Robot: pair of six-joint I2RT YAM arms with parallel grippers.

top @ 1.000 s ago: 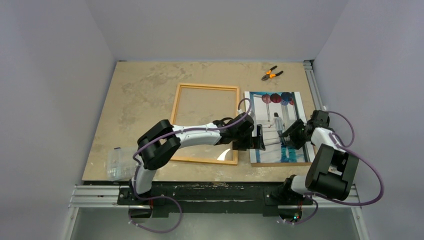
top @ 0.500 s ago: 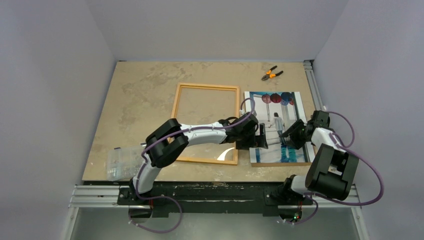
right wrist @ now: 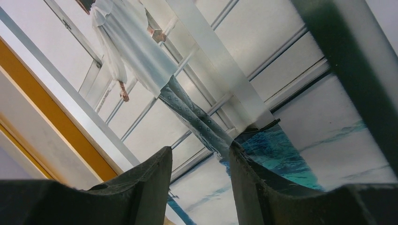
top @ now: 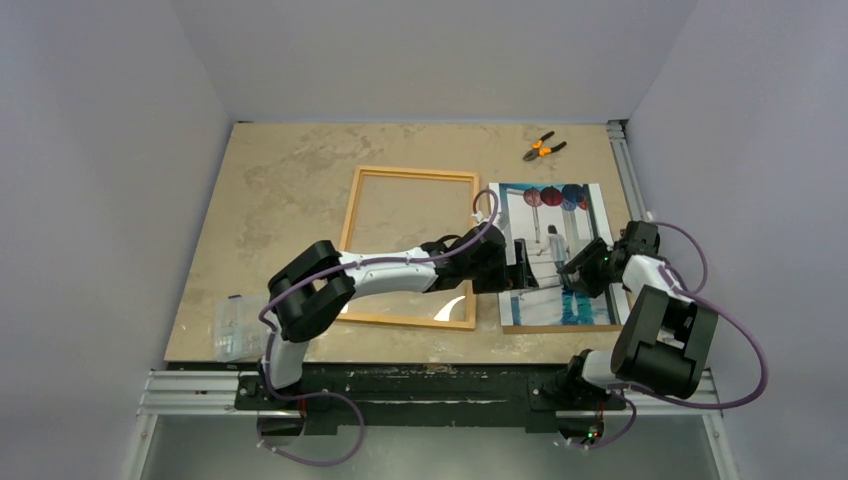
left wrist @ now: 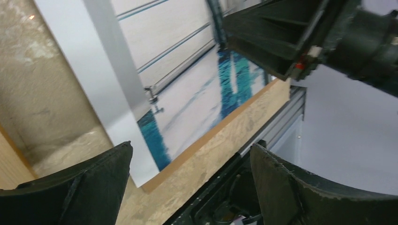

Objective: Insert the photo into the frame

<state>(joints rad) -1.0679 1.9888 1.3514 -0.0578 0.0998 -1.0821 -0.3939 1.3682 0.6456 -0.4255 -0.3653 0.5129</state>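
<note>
The frame [top: 412, 171], thin and orange-bordered, lies flat in the middle of the table. Right of it lies the photo [top: 553, 215], resting on a brown backing board [top: 560, 327] that shows along its near edge. My left gripper [top: 520, 272] is at the photo's left edge near the front corner. In the left wrist view this gripper [left wrist: 192, 157] stands wide open with nothing between its fingers, above the photo [left wrist: 187, 89] corner and board [left wrist: 220, 126]. My right gripper [top: 582, 268] hovers low over the photo [right wrist: 197, 65]; the gripper [right wrist: 199, 151] is open, with a narrow empty gap.
Orange-handled pliers [top: 543, 148] lie at the back right. A clear plastic box [top: 235, 325] sits at the front left edge. A metal rail [top: 625, 165] runs along the table's right side. Grey walls close in on three sides.
The left arm's elbow swung right and then back left while its gripper stayed at the photo's left edge, jaws narrowing slightly. The right arm has hardly moved.
</note>
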